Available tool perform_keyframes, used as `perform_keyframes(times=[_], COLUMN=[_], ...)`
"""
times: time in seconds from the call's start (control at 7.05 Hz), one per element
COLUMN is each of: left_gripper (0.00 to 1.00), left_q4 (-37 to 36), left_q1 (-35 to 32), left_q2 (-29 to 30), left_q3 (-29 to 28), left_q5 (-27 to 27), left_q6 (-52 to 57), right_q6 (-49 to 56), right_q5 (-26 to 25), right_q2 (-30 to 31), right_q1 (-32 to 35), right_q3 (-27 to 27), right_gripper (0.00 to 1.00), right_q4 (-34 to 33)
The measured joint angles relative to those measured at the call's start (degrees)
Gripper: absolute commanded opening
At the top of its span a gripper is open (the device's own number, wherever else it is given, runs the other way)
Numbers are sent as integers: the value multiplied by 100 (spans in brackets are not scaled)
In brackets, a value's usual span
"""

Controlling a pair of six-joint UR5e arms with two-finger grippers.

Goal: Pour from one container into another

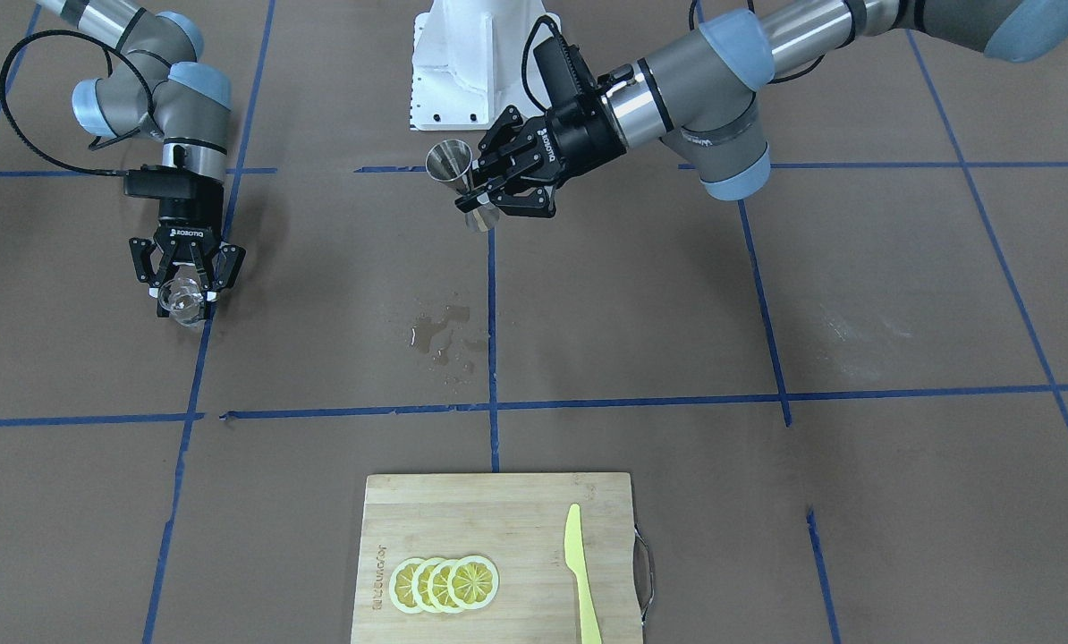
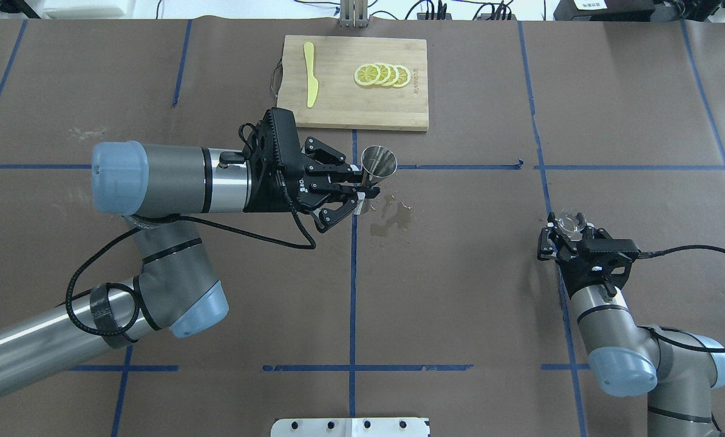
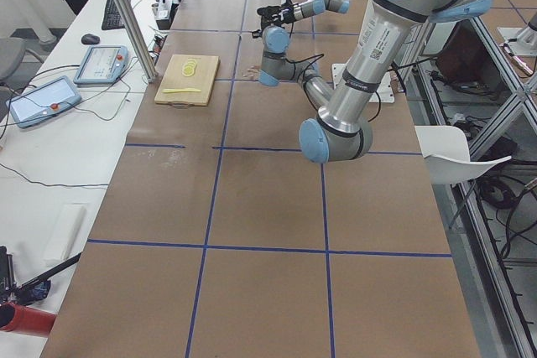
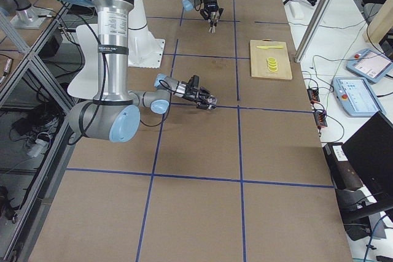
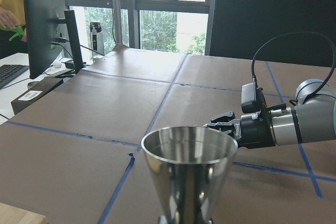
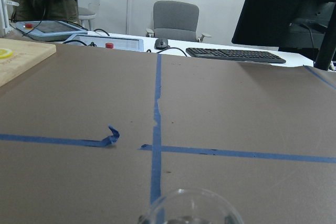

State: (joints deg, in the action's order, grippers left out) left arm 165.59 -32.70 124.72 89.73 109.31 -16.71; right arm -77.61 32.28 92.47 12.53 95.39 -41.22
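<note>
The steel hourglass jigger [image 1: 453, 165] hangs above the table near the centre, tilted, its wide cup [image 2: 379, 162] empty and shiny inside. My left gripper [image 1: 474, 191] is shut on its narrow waist. In the left wrist view the jigger [image 5: 189, 167] fills the lower middle. Far to the side, my right gripper [image 1: 185, 293] is shut on the small clear glass [image 1: 182, 304], low over the table. The overhead view shows the same glass [image 2: 571, 222] between the fingers of the right gripper [image 2: 571, 229]. Only the glass rim [image 6: 188, 208] shows in the right wrist view.
A wet spill [image 1: 445, 335] darkens the brown paper just below the jigger. A wooden cutting board [image 2: 399, 109] at the far edge carries lemon slices [image 2: 382, 74] and a yellow knife [image 2: 310, 73]. Blue tape lines cross the table.
</note>
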Motion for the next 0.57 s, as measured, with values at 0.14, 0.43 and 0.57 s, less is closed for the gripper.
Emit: perform_keyframes(times=[0.14, 0.43, 0.57], left_gripper=[0, 0, 0], left_q4=[0, 0, 0], left_q1=[0, 0, 0], left_q2=[0, 0, 0], left_q3=[27, 45, 47], left_q5=[1, 0, -2], left_q6=[-4, -12, -22], right_q6=[219, 936, 1208], right_q5=[17, 34, 55], right_q2=[-1, 3, 5], right_q1=[3, 7, 13], right_q3=[105, 208, 272], right_gripper=[0, 0, 0], right_q4=[499, 1631, 1971])
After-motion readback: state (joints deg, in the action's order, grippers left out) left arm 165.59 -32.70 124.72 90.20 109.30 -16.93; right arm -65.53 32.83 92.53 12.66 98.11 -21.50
